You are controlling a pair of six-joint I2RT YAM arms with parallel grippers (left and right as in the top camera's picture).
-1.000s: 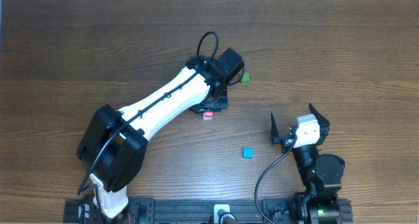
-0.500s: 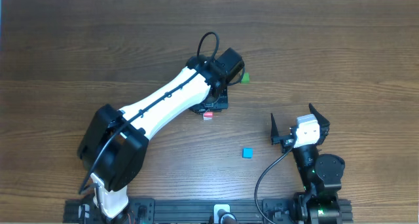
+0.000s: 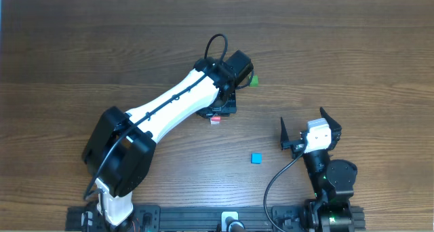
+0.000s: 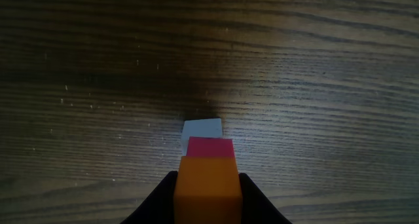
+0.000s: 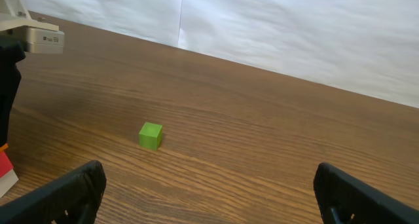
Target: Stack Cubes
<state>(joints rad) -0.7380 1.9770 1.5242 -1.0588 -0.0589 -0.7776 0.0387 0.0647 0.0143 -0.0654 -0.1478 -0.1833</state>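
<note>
The stack is well begun but not finished. A pale grey-white cube (image 4: 201, 128) sits on the brown wooden surface (image 3: 352, 42) near its middle, with a small red cube (image 4: 210, 147) on top of it. The left gripper (image 4: 207, 199) is directly above the pair, its jaws clamped on the sides of an orange cube (image 4: 207, 178). In the right wrist view a sliver of orange shows just above the red, so the orange cube appears to be at the top of the stack. Whether it rests there or hangs a hair above cannot be told. By my judgement the third layer is being placed and not yet released. Two cubes are left loose on the surface. A small green cube (image 3: 253, 81) is just beyond the left gripper toward the far edge, and a small blue cube (image 3: 256, 158) is apart from the stack toward the near edge. The right gripper (image 5: 209, 185) is right of the middle of the surface with its jaws wide apart and holding nothing, pointing level toward the far edge with the blue cube off to its left.
</note>
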